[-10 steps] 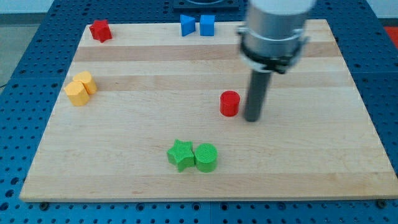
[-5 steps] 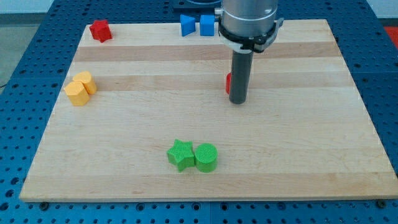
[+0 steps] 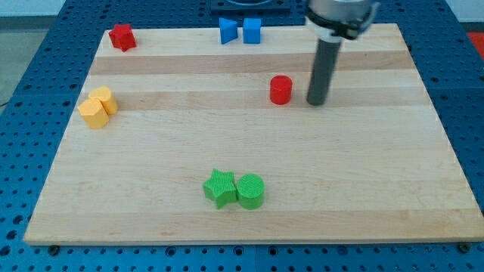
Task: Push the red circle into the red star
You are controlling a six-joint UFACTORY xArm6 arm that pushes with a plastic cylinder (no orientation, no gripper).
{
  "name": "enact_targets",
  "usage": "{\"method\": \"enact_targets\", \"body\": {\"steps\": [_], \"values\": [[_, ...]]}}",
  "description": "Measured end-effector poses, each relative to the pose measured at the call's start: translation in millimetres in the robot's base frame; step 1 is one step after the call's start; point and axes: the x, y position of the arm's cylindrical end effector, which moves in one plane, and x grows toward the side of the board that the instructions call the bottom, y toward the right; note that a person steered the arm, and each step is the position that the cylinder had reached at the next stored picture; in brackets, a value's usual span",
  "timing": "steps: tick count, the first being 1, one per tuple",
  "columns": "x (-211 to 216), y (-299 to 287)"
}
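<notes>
Red circle [image 3: 280,89] nudged upward since earlier; our tip [image 3: 318,102] now just right, apart; no claw visible; red star [image 3: 121,36] far left.

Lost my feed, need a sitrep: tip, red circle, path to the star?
My tip off the red circle's right, not touching. Red star far top-left. Nothing between them.

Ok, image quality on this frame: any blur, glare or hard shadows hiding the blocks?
Camera view: lighting even, shadows soft, no glare on the wooden board. The red circle and red star are sharp; my tip is motion-blurred, and the arm's upper body at the view's top is cropped and slightly soft.
</notes>
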Motion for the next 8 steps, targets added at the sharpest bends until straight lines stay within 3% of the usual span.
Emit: {"method": "enact_targets", "body": {"steps": [2,4,7,8], "values": [[-58,-152],[-48,-82],[3,-172],[35,-165]]}}
